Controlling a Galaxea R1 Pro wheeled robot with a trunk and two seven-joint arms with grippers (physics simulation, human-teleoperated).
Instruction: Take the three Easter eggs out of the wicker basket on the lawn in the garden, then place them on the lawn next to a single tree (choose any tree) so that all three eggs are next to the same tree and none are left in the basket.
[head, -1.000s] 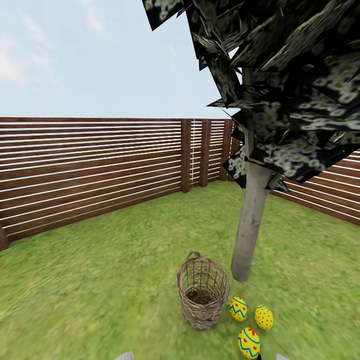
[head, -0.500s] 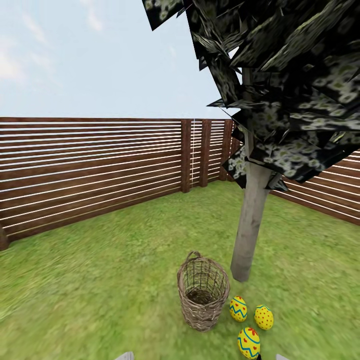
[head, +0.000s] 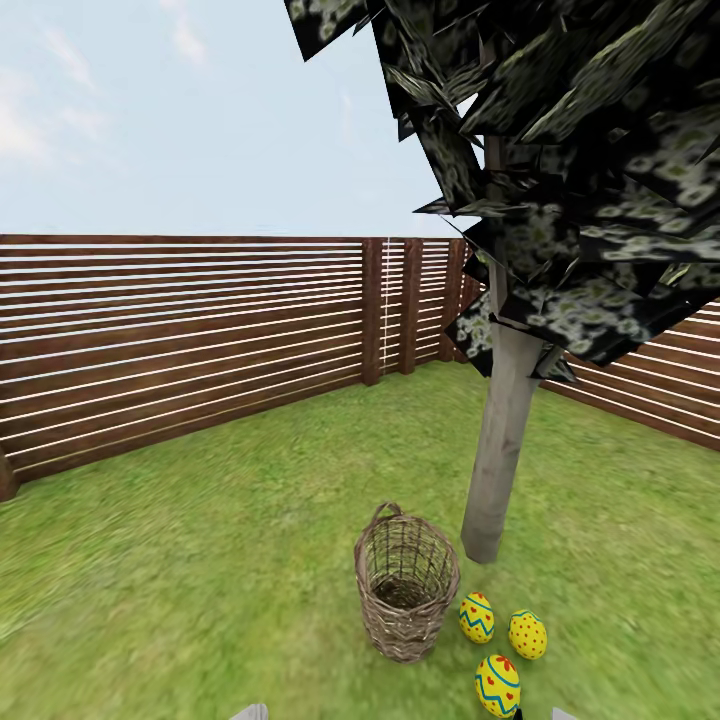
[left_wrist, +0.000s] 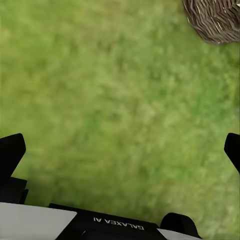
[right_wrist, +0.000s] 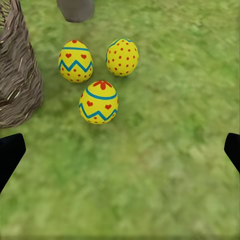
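Three yellow Easter eggs lie together on the lawn (head: 200, 560) to the right of the wicker basket (head: 405, 585), in front of the tree's pale trunk (head: 500, 450). Two carry blue zigzag bands (head: 476, 617) (head: 497, 686), one has red dots (head: 527, 634). The basket stands upright and its open inside shows only wicker. In the right wrist view the zigzag eggs (right_wrist: 75, 61) (right_wrist: 99, 102), the dotted egg (right_wrist: 122, 57), the basket (right_wrist: 17, 75) and the trunk's foot (right_wrist: 76, 9) lie ahead of my right gripper (right_wrist: 121, 152), which is open and empty above the grass. My left gripper (left_wrist: 121, 150) is open over bare grass, the basket (left_wrist: 215, 20) off to one side.
A dark brown slat fence (head: 180, 340) closes the garden at the back and on the right. The tree's jagged dark crown (head: 560, 150) hangs overhead. Wide open grass stretches to the left of the basket.
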